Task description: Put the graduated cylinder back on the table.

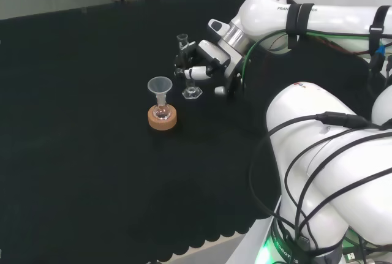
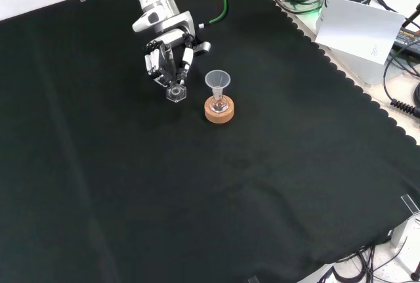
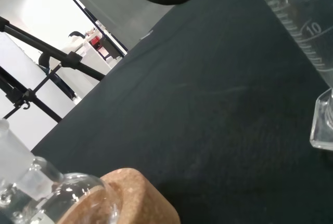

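The graduated cylinder (image 1: 184, 52) is a clear glass tube with a hexagonal foot (image 1: 192, 92). It is held tilted, its foot above the black cloth. The black and white hand (image 1: 206, 59) has its fingers curled round the tube's middle. In the front view the hand (image 2: 165, 58) comes in from the top, with the cylinder's foot (image 2: 176, 92) just below it. The wrist view shows the cylinder's printed scale (image 3: 297, 18) and a corner of its foot (image 3: 323, 125) close up.
A small glass flask with a clear funnel (image 1: 160, 85) in its neck sits on a cork ring (image 1: 163, 119), just left of the cylinder in the head view. In the front view the cork ring (image 2: 219, 110) lies to the cylinder's right. The cloth's scalloped edge (image 2: 341, 73) runs at the right.
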You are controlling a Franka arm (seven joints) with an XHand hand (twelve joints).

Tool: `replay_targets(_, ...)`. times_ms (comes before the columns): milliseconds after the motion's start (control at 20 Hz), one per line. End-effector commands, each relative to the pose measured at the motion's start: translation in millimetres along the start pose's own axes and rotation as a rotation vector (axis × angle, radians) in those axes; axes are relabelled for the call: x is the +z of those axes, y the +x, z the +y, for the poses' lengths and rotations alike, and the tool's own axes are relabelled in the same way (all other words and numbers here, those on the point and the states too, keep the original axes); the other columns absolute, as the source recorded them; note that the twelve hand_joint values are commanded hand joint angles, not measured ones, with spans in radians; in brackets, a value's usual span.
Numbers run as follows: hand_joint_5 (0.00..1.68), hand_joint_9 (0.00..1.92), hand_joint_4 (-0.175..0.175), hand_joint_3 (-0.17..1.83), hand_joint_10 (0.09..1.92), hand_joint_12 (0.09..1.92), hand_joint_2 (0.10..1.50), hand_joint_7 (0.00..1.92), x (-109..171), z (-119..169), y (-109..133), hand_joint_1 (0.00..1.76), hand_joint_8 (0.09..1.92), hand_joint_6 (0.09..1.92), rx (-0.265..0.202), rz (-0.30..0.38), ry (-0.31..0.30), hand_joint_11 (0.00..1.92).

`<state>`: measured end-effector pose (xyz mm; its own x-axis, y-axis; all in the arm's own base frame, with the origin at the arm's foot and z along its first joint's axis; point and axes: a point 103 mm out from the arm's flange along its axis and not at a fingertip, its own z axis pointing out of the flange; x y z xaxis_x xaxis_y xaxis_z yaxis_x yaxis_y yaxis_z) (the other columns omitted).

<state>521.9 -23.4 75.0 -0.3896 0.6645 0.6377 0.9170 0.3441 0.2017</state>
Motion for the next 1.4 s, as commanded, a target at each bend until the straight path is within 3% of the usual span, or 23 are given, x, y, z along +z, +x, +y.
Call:
replay_targets(50, 1.03, 1.44, -0.024, 0.0, 0.09, 0.95, 1.08, 1.07, -10, -8, -2, 1.13, 0.69, 0.92, -0.006, -0.005, -0.007, 1.03)
replay_targets(250, 1.04, 1.39, 0.06, 0.0, 0.09, 1.02, 1.08, 1.05, -4, -4, 0, 1.09, 0.6, 0.91, -0.001, -0.011, 0.0, 0.94)
replay_targets(400, 0.95, 1.36, 0.028, -0.06, 0.09, 1.04, 1.03, 1.03, -9, -6, -1, 1.1, 0.58, 0.73, 0.004, -0.006, -0.006, 0.9)
replay_targets(600, 0.93, 1.34, 0.018, -0.14, 0.09, 1.05, 1.05, 1.01, -12, -6, -2, 1.09, 0.57, 0.66, 0.017, 0.001, 0.002, 0.87)
replay_targets(1400, 0.82, 1.22, -0.01, -0.17, 0.09, 1.2, 1.04, 0.9, -13, -5, -11, 1.02, 0.6, 0.67, 0.081, 0.013, 0.07, 0.68)
